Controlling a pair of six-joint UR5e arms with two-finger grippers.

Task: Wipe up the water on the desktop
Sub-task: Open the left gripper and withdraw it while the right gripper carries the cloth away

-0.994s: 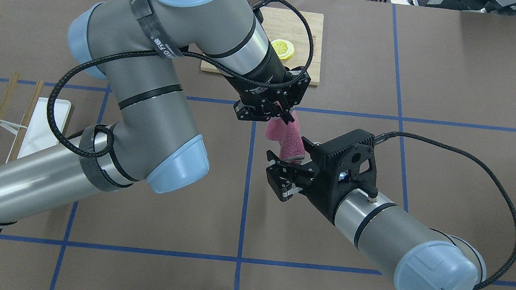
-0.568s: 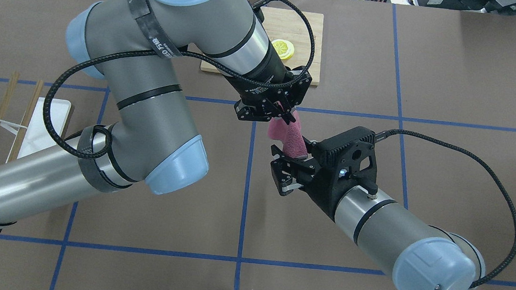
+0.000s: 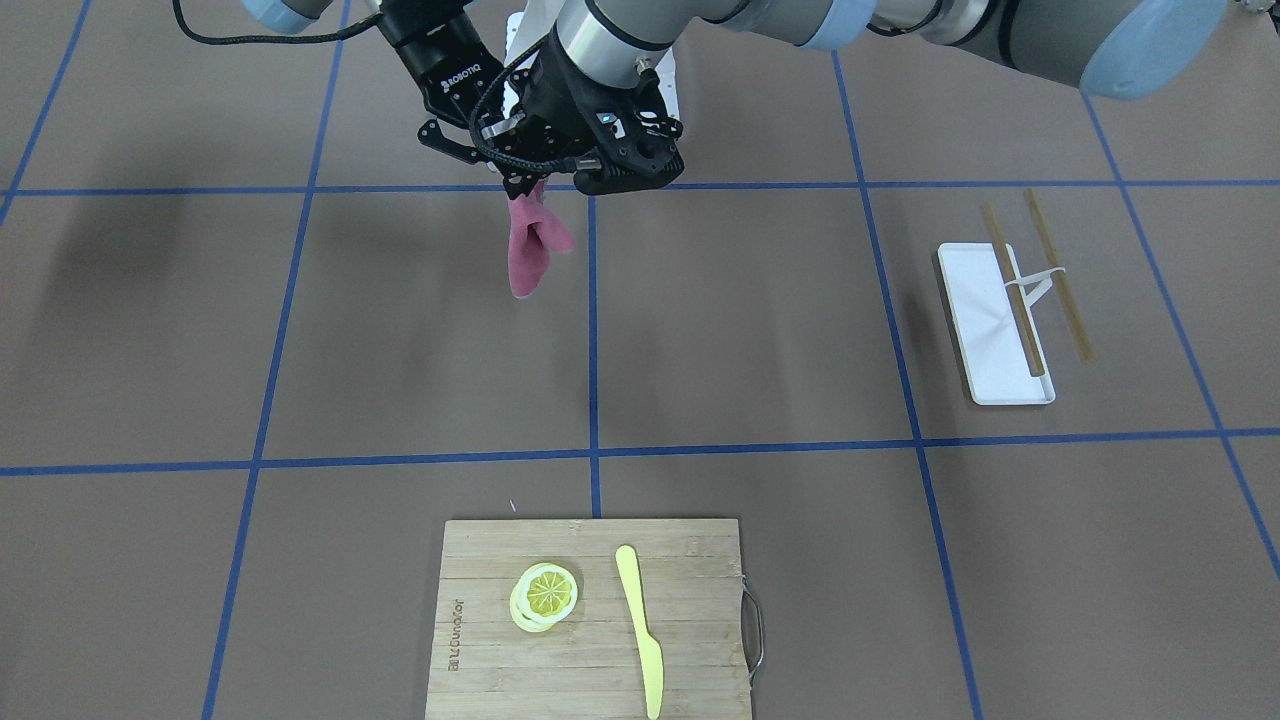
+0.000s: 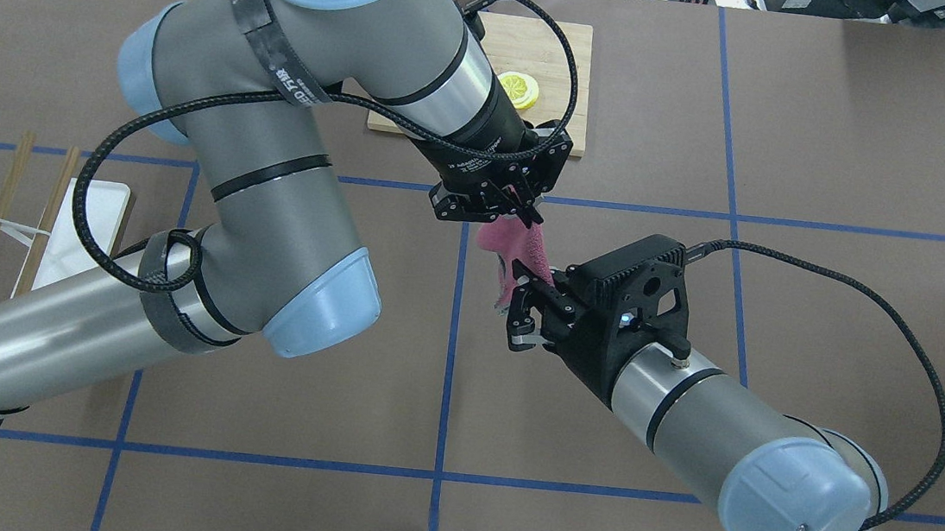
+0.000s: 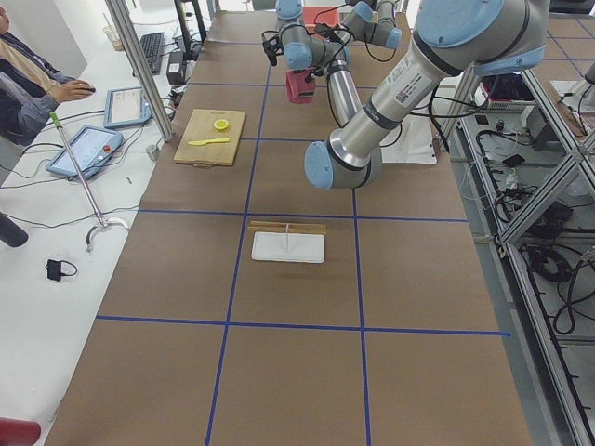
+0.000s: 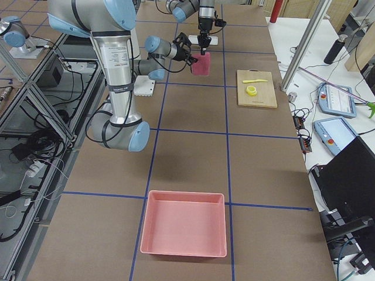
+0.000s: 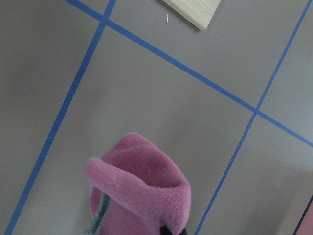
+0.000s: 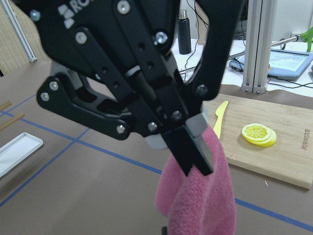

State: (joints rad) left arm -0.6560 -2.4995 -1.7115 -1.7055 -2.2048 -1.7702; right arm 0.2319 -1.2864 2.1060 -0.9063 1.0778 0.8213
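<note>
A pink cloth (image 4: 507,247) hangs above the brown desktop (image 4: 797,141) near its middle. My left gripper (image 4: 521,214) points down and is shut on the cloth's top edge. The right gripper (image 4: 513,308) comes in slanting down from the side, and its jaws have closed on the cloth just below, pinching it narrow. In the front view the cloth (image 3: 527,255) dangles folded under both grippers, its lower end clear of the desktop (image 3: 750,320). The right wrist view shows the left fingers (image 8: 193,147) clamped on the cloth (image 8: 200,196). No water shows on the surface.
A bamboo cutting board (image 3: 690,560) with lemon slices (image 3: 545,595) and a yellow knife (image 3: 640,630) lies at the far side. A white tray (image 3: 985,330) with chopsticks (image 3: 1010,290) sits on the robot's left. A pink bin (image 6: 183,225) stands at the right end. A person (image 5: 28,84) sits at the side desk.
My right gripper moved up to the hanging cloth with its jaws open, then closed them on it. The cloth is now bunched and pulled narrow. The left gripper has barely moved.
</note>
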